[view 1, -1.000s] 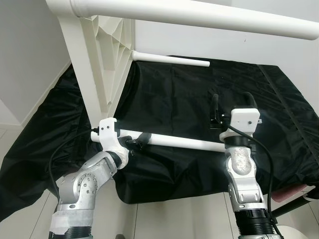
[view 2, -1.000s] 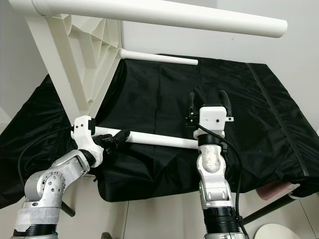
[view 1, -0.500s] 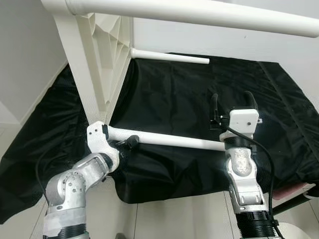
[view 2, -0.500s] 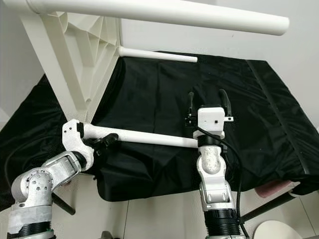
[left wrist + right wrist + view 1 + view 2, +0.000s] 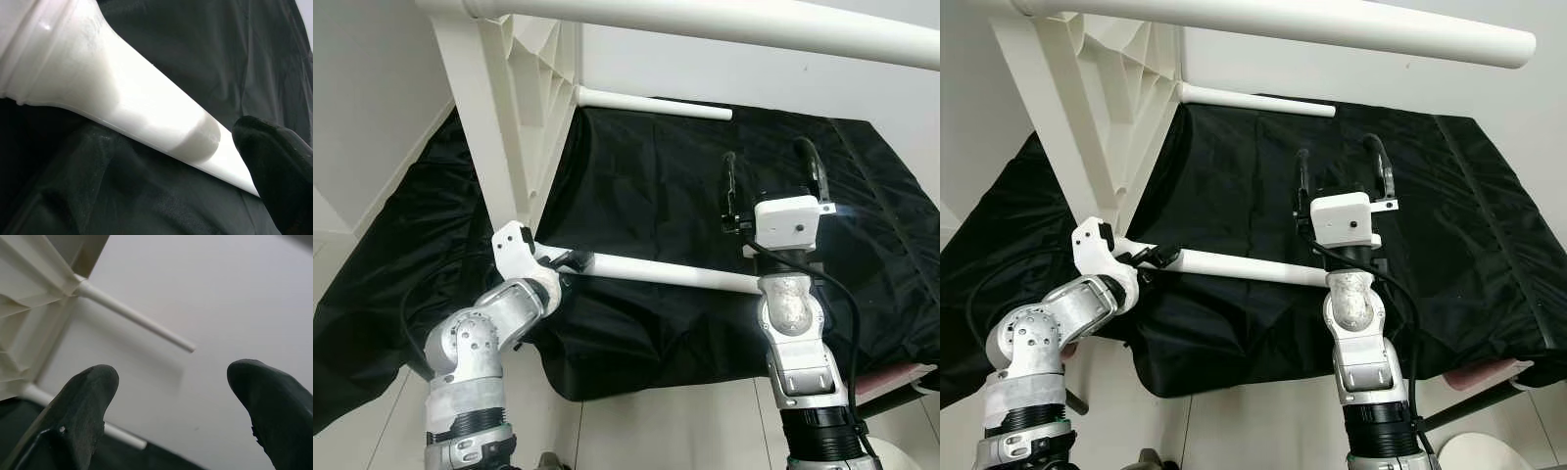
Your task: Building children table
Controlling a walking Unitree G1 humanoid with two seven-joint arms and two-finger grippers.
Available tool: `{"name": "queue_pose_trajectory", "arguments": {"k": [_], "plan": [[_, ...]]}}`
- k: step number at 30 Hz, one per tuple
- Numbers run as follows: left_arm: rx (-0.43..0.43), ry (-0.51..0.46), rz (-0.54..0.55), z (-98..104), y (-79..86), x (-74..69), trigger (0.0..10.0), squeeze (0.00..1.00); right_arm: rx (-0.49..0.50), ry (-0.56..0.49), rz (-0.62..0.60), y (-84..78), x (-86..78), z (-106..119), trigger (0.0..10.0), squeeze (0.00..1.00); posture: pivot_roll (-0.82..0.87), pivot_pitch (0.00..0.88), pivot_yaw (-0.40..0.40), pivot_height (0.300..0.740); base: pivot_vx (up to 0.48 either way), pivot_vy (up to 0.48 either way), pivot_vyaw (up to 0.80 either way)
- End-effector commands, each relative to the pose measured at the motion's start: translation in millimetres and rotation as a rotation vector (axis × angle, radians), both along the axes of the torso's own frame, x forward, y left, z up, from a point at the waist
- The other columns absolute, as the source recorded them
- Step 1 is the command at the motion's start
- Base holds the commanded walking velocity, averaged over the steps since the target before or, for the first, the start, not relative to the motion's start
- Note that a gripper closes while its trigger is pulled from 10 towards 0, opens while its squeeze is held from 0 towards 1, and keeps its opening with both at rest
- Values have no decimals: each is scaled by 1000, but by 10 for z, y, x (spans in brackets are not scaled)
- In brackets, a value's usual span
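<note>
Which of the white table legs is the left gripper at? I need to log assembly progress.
The lowest leg, stretching across the black cloth towards the right arm. The left gripper is open at its thick end; the other three legs are attached higher up and untouched.

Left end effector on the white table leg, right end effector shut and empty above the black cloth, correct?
No: the right end effector is open, fingers spread, as the right wrist view shows. It is empty, above the black cloth. The left end effector is on the white table leg.
</note>
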State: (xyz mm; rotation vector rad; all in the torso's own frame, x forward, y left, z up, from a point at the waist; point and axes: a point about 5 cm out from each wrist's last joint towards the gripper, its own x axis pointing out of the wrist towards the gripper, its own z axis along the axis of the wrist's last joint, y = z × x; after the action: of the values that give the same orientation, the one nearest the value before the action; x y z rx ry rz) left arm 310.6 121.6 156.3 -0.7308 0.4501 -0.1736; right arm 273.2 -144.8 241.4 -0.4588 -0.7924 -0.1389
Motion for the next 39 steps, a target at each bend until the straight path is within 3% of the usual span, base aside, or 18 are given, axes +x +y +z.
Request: {"name": "queue_pose_trajectory", "arguments": {"k": [1, 5, 10, 12, 20, 39], "plan": [[13, 0, 8, 17, -54, 39, 10000, 0, -59, -92, -127, -57, -104, 81, 10000, 0, 29, 88, 4, 740, 0, 0, 0], [23, 12, 4, 13, -64, 35, 10000, 0, -159, -170, -260, -79, -183, 129, 10000, 0, 26, 89, 8, 740, 0, 0, 0], [31, 13, 0, 15, -66, 32, 10000, 0, -190, -195, -280, -74, -207, 144, 10000, 0, 26, 89, 8, 740, 0, 0, 0], [50, 26, -4, -2, -64, 30, 10000, 0, -288, -299, -365, -76, -288, 249, 10000, 0, 16, 95, 25, 740, 0, 0, 0], [56, 32, -6, 18, -100, 86, 10000, 0, -419, -457, -352, 34, -308, 575, 10000, 0, 10, 92, 35, 740, 0, 0, 0], [52, 28, -8, 34, -129, 103, 10000, 0, -654, -363, -143, 382, 3, 863, 10000, 0, -9, 99, 40, 740, 0, 0, 0]]}}
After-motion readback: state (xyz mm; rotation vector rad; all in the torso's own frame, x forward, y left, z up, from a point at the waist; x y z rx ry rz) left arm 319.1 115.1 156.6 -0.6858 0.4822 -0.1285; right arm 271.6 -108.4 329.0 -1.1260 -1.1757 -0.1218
